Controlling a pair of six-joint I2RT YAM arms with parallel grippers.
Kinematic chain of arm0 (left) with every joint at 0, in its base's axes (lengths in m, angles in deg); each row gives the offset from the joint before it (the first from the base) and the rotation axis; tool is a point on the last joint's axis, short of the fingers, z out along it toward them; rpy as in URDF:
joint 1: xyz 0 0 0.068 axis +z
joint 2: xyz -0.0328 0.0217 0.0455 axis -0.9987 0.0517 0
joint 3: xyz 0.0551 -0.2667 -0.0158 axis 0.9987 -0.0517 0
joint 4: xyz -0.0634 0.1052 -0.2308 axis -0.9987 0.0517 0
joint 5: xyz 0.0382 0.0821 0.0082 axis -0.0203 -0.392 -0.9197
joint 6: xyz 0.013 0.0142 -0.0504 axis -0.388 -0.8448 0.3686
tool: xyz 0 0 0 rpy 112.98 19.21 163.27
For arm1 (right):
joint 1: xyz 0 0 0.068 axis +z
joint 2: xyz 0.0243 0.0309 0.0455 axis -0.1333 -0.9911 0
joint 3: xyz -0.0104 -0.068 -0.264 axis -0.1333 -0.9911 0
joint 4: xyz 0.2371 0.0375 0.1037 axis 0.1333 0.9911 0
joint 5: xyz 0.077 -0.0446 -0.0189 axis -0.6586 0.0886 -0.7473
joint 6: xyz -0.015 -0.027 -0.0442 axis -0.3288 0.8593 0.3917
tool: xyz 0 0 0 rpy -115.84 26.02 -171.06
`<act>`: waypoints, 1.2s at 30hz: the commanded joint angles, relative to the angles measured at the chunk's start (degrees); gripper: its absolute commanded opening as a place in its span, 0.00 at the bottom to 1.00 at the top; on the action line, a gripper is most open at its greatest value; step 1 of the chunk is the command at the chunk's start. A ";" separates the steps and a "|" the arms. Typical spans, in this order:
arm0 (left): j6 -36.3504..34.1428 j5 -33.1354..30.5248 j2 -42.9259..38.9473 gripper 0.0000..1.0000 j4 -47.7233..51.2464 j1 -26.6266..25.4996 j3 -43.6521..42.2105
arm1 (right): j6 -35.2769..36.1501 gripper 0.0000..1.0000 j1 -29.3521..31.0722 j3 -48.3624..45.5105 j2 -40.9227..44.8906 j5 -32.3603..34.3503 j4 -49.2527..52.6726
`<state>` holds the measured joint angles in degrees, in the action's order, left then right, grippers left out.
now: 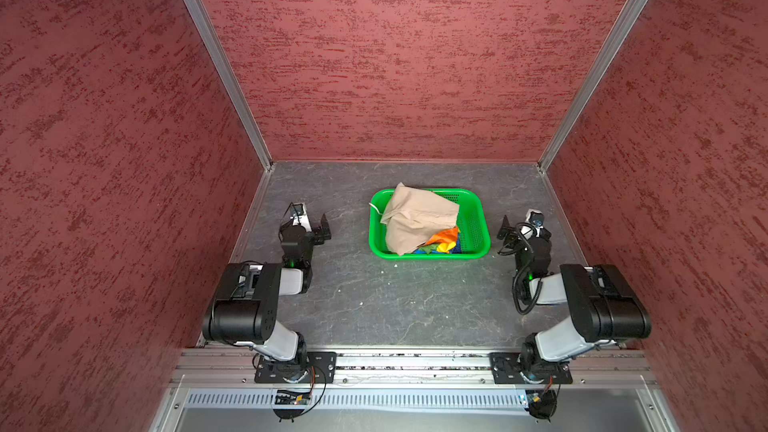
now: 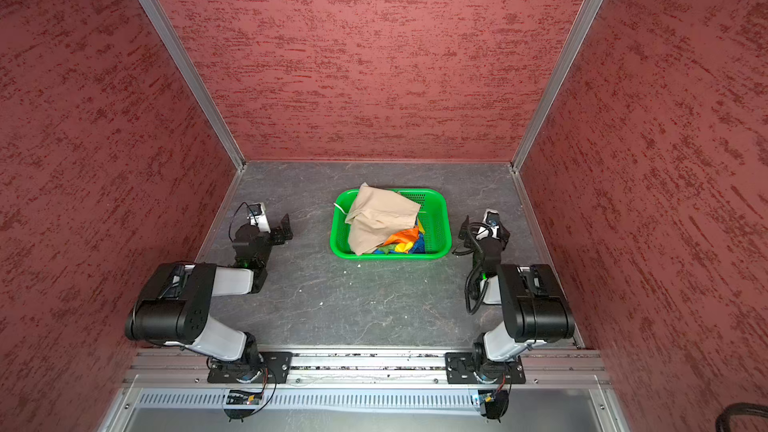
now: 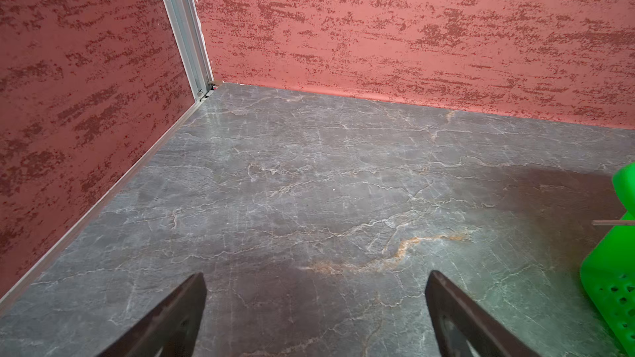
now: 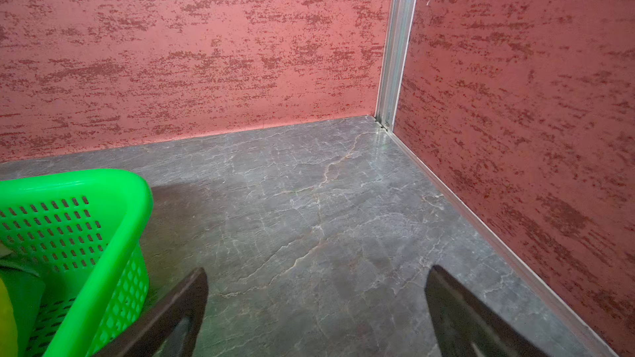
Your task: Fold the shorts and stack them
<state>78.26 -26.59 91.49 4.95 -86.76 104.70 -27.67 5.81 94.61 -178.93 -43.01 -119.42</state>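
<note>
I'm holding the left gripper [image 3: 316, 273] and right gripper [image 4: 318, 268] wide, empty, flanking the green perforated plastic basket [image 1: 432, 256], since beige cotton shorts [image 1: 415, 218] are covering shiny rainbow-striped shorts [image 1: 444, 243] inside.

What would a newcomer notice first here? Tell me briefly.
The bright green basket on the grey table, toward the back, stands out. Beige shorts lie heaped in it over rainbow-striped shorts. The left gripper and right gripper flank it, open and empty.
</note>
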 commanded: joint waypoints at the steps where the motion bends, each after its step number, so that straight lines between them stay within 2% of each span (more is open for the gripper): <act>1: 0.60 0.64 -0.07 0.99 -1.01 0.39 -0.47 | -0.61 0.99 -0.42 0.09 0.48 -2.96 -0.39; 24: 0.55 0.99 -0.16 0.99 -1.26 0.47 -0.50 | -0.78 0.99 -0.52 0.34 0.56 -2.33 0.13; 26: -0.41 -1.17 -2.49 1.00 2.83 -1.06 0.58 | -1.48 0.99 -0.33 -0.14 3.76 0.22 1.51; 27: -1.09 -3.10 -3.34 0.99 1.77 -1.51 0.09 | -1.58 0.99 -0.27 0.19 7.08 1.04 4.92; 29: -2.38 -14.31 -8.65 0.99 10.91 -6.03 2.96 | -2.97 0.99 0.14 2.62 15.79 4.72 15.76; 32: -1.20 -18.16 -16.32 0.99 24.95 -9.21 10.29 | -5.87 0.99 0.74 9.39 23.93 8.42 33.02; 34: 8.32 -23.01 -18.95 1.00 34.99 -9.59 15.81 | -7.27 0.99 2.57 12.76 27.04 10.55 41.13; 36: 22.56 -29.65 -20.18 1.00 51.23 -9.59 23.66 | -9.67 0.99 4.54 15.31 28.93 10.50 48.26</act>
<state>85.12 -44.57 73.37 33.78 -96.42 121.61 -33.09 8.17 107.42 -151.80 -36.26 -88.14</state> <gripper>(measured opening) 0.995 0.989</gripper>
